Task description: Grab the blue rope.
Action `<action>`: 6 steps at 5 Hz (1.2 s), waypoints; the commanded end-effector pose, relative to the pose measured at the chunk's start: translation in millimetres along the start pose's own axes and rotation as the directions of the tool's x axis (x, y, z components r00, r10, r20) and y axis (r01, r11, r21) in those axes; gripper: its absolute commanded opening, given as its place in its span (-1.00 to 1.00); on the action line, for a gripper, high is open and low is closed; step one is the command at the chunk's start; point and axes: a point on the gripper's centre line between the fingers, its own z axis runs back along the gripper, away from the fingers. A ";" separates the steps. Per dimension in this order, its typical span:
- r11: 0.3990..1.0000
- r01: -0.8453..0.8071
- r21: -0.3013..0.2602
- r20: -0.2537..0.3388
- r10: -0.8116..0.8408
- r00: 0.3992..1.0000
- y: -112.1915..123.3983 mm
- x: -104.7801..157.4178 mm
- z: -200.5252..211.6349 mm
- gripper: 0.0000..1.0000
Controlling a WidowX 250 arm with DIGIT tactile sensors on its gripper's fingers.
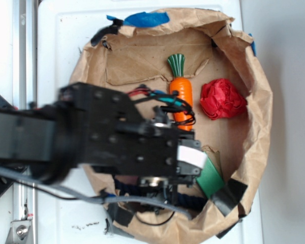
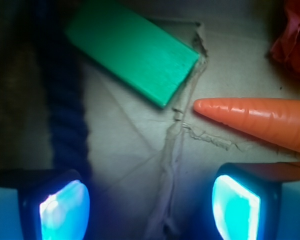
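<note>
Your gripper (image 2: 150,205) is spread wide over brown paper (image 2: 135,135), gripping nothing; the blue rope (image 2: 65,110) runs just beside its finger (image 2: 65,210), the carrot (image 2: 260,120) opposite.

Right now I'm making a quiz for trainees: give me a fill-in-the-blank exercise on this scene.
1. The gripper is ____.
2. In the wrist view, the rope runs beside the ____ finger.
3. The block is ____ in colour.
4. The carrot lies beside a crumpled ____ cloth.

Missing: open; left; green; red
</note>
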 end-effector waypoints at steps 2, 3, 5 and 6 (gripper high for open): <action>0.988 -0.011 -0.153 -0.010 0.009 1.000 -26.7 -0.8 0.1 1.00; 0.991 -0.006 -0.133 -0.031 0.002 1.000 -30.3 -0.9 -8.4 1.00; 0.999 -0.032 -0.039 -0.106 0.028 0.994 -27.6 4.7 -33.3 1.00; 0.999 -0.043 -0.027 -0.110 0.040 0.993 -21.8 8.6 -33.8 1.00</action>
